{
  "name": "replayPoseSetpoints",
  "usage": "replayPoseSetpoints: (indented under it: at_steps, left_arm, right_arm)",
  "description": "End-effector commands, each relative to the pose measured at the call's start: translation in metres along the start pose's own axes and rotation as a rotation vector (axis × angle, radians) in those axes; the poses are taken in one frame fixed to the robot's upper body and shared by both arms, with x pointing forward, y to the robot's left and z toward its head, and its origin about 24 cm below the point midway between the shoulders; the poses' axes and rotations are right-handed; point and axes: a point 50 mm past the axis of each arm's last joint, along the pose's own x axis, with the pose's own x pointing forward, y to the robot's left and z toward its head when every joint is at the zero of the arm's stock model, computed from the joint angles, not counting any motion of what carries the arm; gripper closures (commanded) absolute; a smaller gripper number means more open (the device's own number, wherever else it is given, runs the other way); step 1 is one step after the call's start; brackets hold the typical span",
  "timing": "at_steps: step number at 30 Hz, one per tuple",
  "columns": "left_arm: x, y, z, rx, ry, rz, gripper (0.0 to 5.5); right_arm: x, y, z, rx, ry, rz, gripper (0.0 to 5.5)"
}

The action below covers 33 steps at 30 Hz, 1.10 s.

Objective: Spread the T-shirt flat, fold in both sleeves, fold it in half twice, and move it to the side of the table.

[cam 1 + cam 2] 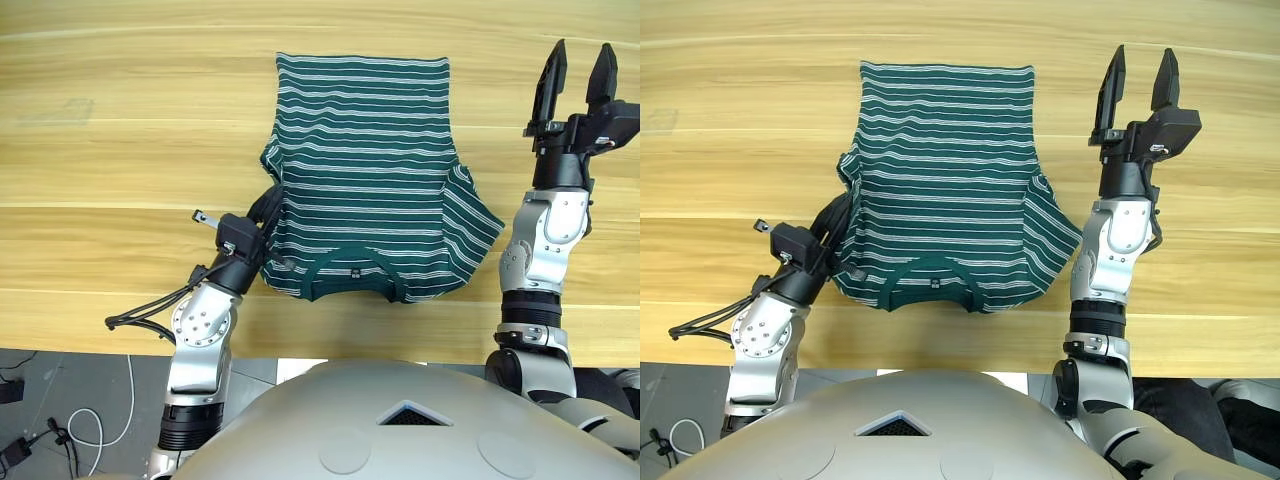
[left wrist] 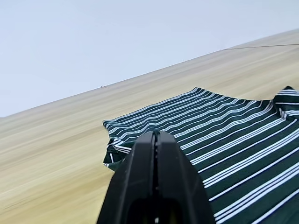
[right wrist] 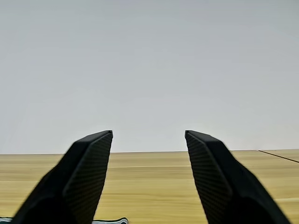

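Observation:
A dark green T-shirt (image 1: 365,170) with white stripes lies on the wooden table (image 1: 120,150), its collar (image 1: 350,265) toward me. Its right sleeve (image 1: 475,215) fans out flat, while the left sleeve (image 1: 272,155) is bunched in against the body. My left gripper (image 1: 270,198) is moving above the shirt's left edge near that sleeve. In the left wrist view its fingers (image 2: 154,140) are pressed together, and no cloth is visible between them. My right gripper (image 1: 575,75) is raised to the right of the shirt, open and holding nothing.
Bare wood stretches to the left and right of the shirt and beyond its hem (image 1: 362,60). The table's front edge (image 1: 100,345) runs close to me, with cables (image 1: 60,425) on the floor below at the left.

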Motion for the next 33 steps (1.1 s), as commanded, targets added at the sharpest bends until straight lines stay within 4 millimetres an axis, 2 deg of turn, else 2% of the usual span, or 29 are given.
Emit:
replayPoseSetpoints:
  at_steps: [1,8,14,20,29,33]
  left_arm:
    - [-0.002,0.000,-0.003,-0.039,0.012,-0.007,5.48]
    - [-0.002,-0.004,-0.001,-0.025,0.015,-0.050,5.48]
    - [-0.005,-0.007,-0.012,0.233,0.072,-0.106,5.48]
    - [-0.005,-0.009,-0.019,0.346,0.090,-0.138,5.48]
    - [-0.007,-0.014,-0.026,0.369,0.107,-0.164,5.48]
    - [-0.007,-0.016,-0.029,0.439,0.114,-0.194,5.48]
  right_arm:
    - [0.002,0.003,-0.001,-0.012,0.001,0.022,2.63]
    - [-0.001,0.003,0.004,-0.017,-0.012,0.026,2.63]
    - [-0.001,0.004,0.005,-0.014,-0.017,0.025,2.63]
    - [-0.002,0.004,0.005,-0.014,-0.017,0.025,2.63]
    - [-0.003,0.003,0.005,-0.016,-0.014,0.025,2.63]
    - [-0.003,0.004,0.005,-0.011,-0.016,0.032,2.63]
